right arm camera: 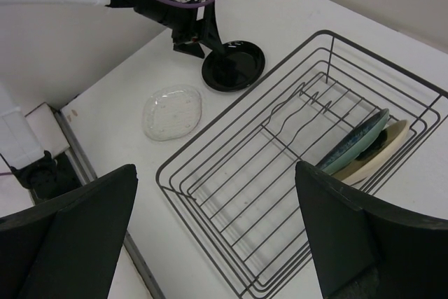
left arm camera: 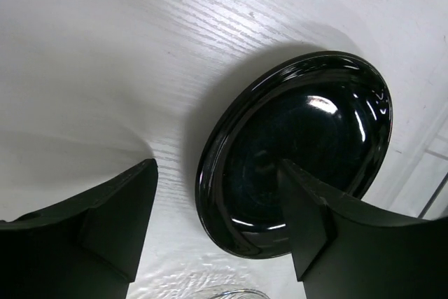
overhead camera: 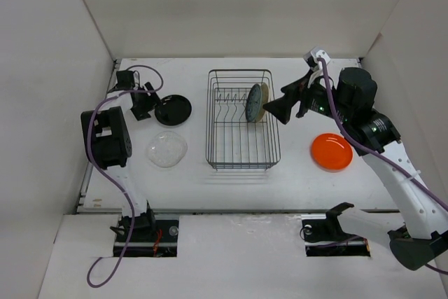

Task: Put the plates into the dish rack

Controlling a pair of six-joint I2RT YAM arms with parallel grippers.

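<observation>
Reaching low toward the table's [overhead camera: 210,194] far left, the left gripper [left arm camera: 217,173] spreads wide, one finger over the black plate [left arm camera: 308,138], the other outside its rim. The right gripper [right arm camera: 215,169], also wide, hangs by the dish rack's [overhead camera: 238,141] right side, where the teal plate [overhead camera: 255,102] and cream plate [overhead camera: 263,103] stand on edge.

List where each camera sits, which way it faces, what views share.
Top external: above and behind, looking down on the white table; left arm and right arm show.
Left wrist: on the left arm, looking down at the round black plate; left gripper open, straddling its rim.
Right wrist: on the right arm, facing across the rectangular black wire dish rack toward the left arm; right gripper open, at bottom corners.
Shared: all three show the black plate; top and right wrist share the rack and clear glass plate.
</observation>
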